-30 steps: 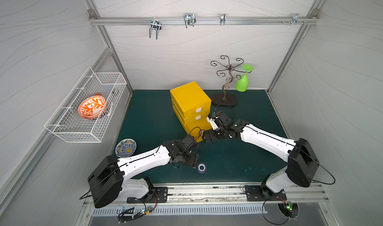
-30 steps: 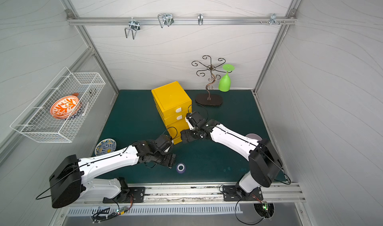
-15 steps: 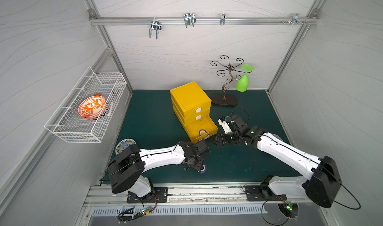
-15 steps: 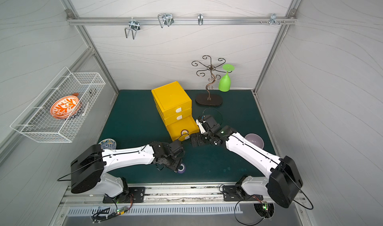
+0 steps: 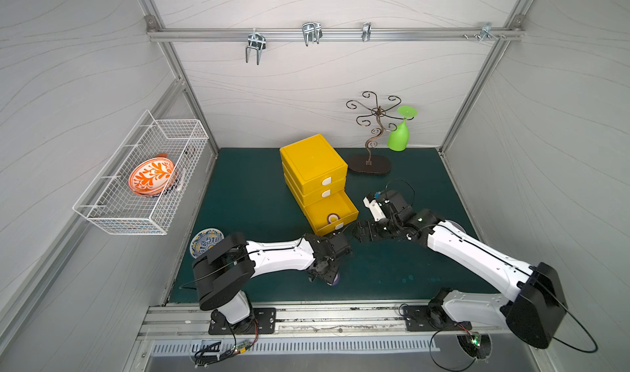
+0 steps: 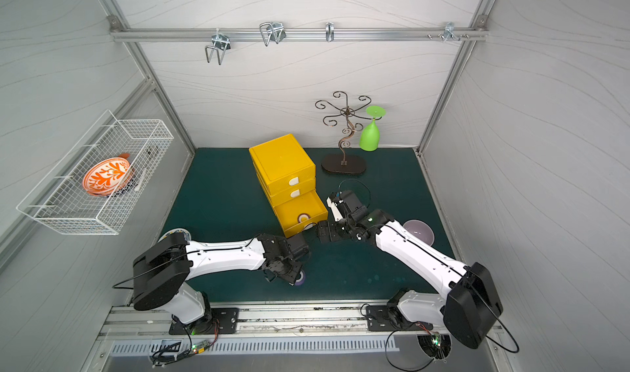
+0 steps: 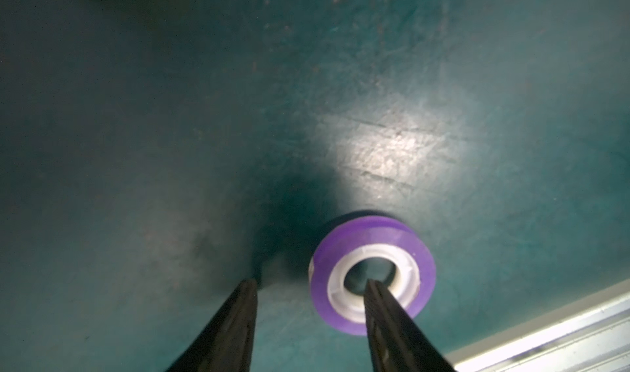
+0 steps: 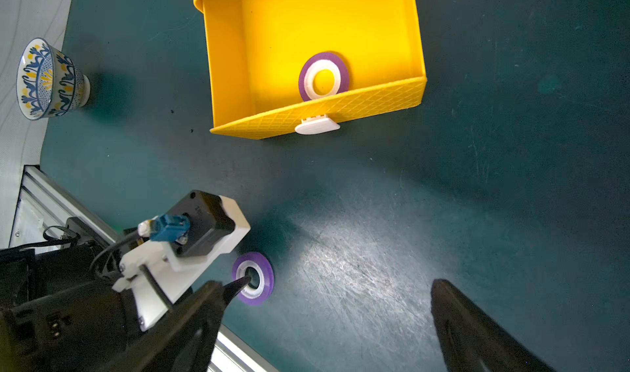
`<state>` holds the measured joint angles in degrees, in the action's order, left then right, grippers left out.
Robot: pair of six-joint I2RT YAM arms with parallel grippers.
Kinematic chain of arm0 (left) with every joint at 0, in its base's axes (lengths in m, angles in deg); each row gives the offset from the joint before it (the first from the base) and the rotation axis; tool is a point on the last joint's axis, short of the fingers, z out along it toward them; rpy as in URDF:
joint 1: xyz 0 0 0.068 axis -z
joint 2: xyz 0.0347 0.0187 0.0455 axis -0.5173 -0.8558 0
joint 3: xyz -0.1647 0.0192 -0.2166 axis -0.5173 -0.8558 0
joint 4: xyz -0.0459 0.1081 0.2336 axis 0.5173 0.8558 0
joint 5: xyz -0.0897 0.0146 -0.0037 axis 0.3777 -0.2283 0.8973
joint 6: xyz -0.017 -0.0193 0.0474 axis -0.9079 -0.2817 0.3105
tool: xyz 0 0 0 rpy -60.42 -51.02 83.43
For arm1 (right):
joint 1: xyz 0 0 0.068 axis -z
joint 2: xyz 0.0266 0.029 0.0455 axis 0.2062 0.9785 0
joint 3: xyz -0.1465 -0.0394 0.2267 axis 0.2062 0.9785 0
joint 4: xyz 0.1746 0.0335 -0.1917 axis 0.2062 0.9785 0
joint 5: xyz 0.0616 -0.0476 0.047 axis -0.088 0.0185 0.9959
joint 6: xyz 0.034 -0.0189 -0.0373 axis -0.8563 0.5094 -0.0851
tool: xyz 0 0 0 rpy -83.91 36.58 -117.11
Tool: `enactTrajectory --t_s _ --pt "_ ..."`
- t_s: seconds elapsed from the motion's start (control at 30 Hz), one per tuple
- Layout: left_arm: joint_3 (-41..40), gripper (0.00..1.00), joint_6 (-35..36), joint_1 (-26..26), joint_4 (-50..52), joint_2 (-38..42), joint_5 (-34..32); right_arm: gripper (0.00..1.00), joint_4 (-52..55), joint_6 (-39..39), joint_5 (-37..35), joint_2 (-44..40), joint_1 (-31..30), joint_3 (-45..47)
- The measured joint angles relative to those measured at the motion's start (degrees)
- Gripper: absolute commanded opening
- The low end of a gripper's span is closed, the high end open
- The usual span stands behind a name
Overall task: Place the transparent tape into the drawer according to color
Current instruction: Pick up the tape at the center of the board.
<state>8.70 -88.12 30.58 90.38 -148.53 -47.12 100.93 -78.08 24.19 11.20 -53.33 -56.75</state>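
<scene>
while i stand at the front of the cell, the left gripper (image 7: 311,282) is down at the near edge of the green table (image 5: 255,189), over a purple tape roll (image 7: 361,237) that lies flat with its white core up. its fingers (image 7: 392,319) are partly apart: one tip sits inside the hole of the core, the other rests out on the table, clear of the roll's outer wall, so nothing is pinched between them. in both top views the arm's wrist covers most of this roll and only a purple sliver (image 5: 336,278) (image 6: 300,278) shows beside it.

behind it stands the yellow box (image 5: 312,159) with three stacked drawers. the top two are closed, and the bottom drawer (image 8: 317,111) is pulled out toward the front. a second purple tape roll (image 8: 337,63) lies flat inside it, close against the front wall, just behind the white tab handle (image 8: 317,127).

the right gripper (image 8: 325,283) hovers just beside the open drawer's front corner, its fingers spread wide and holding nothing.

a blue patterned bowl (image 8: 51,80) stands on the table's left side, well apart from the box. no other tape rolls can be made out; the closed drawers hide their contents.
</scene>
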Motion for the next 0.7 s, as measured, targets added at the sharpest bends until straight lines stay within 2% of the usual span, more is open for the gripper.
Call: enactTrajectory --t_s 0.07,0.57,0.7 --pt "0.24 0.47 -0.09 0.24 -0.04 -0.68 -0.04 0.99 0.00 0.00 0.02 -0.02 0.31 0.00" --pt "2.29 0.02 -0.72 0.42 2.27 -2.73 -1.09 0.99 0.02 -0.61 1.07 -0.09 0.87 0.52" --pt "2.32 0.00 -0.72 0.42 2.29 -2.73 -1.09 0.99 0.02 -0.90 1.18 -0.11 0.87 0.66"
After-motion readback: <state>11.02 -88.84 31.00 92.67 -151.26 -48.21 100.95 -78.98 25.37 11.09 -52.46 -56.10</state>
